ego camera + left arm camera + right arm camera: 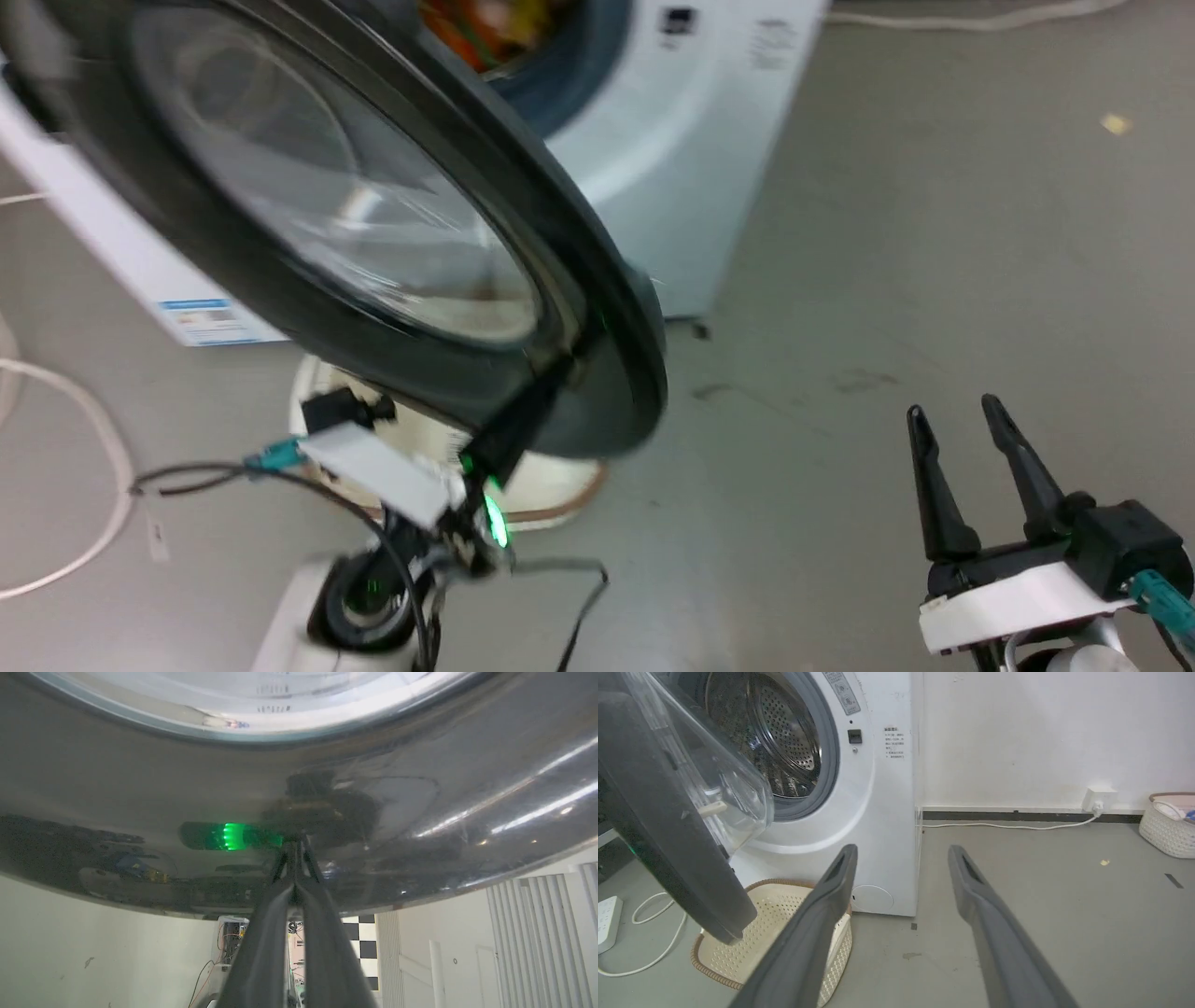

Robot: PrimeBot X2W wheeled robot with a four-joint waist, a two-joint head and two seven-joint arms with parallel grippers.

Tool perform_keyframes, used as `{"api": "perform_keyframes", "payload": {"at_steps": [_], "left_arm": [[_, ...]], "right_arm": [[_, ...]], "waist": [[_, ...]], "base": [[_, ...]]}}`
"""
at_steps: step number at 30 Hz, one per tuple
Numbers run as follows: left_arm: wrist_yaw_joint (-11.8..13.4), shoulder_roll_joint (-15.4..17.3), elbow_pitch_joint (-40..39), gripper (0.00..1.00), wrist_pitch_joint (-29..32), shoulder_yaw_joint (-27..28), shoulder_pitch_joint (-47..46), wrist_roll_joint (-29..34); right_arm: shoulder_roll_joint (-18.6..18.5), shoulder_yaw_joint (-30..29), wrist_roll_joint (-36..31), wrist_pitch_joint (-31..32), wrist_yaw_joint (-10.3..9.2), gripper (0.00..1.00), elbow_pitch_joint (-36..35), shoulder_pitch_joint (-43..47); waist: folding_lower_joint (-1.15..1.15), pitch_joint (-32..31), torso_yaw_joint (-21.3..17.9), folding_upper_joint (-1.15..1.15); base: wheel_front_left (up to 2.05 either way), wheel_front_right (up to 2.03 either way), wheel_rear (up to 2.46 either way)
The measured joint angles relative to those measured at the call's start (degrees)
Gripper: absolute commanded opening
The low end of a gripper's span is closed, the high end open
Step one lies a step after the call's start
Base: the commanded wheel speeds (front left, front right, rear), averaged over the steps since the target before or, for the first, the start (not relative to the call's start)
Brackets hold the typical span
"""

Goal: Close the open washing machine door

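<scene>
The washing machine door [616,308] stands partly open, a wide black frame around a bulging clear glass window. It swings out from the white washing machine [672,168]. My left gripper [565,364] is shut, and its fingertips touch the door's glossy outer face [140,788] near the lower rim. The left wrist view shows the two fingers pressed together at the left gripper [296,847], with nothing between them. My right gripper [952,407] hangs open over the floor at the lower right, well apart from the door [658,826]. The drum opening [770,732] is uncovered.
A pale woven basket [784,910] sits on the floor under the door, in front of the machine. White cable [93,439] and a power strip [607,919] lie to the left. Another white basket [1167,826] stands by the far wall. Coloured laundry [485,28] shows inside the drum.
</scene>
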Motion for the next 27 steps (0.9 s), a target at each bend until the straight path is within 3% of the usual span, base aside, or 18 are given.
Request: {"api": "perform_keyframes", "payload": {"at_steps": [7, 14, 21, 27], "left_arm": [[-0.02, 0.0, 7.13, 0.0, -9.33, 0.32, -11.43, 0.91], [-0.09, -0.05, 16.08, 0.0, -17.34, 0.32, -23.03, 0.9], [-0.35, -0.09, 22.95, 0.0, -21.15, -0.57, -28.49, 1.48], [-0.37, 0.05, 21.53, 0.0, -21.35, -2.3, -27.31, 2.67]], "right_arm": [[0.0, 0.59, 1.81, 0.0, 0.0, 1.0, 0.25, -0.19], [0.01, 1.63, 3.85, 0.0, 0.01, 1.0, 0.88, -0.76], [0.0, 1.78, 5.86, 0.0, 0.0, 1.0, 0.9, -1.65], [0.01, 1.74, 4.7, 0.0, 0.0, 1.0, 0.77, -1.62]], "waist": [[0.0, 3.93, -7.03, 0.0], [0.0, 6.65, -10.95, 0.0], [0.0, 6.67, -11.04, 0.0], [0.0, 5.32, -9.39, 0.0]], "base": [[0.0, 0.0, 0.0], [0.0, 0.0, 0.0], [0.0, 0.0, 0.0], [0.0, 0.0, 0.0]]}}
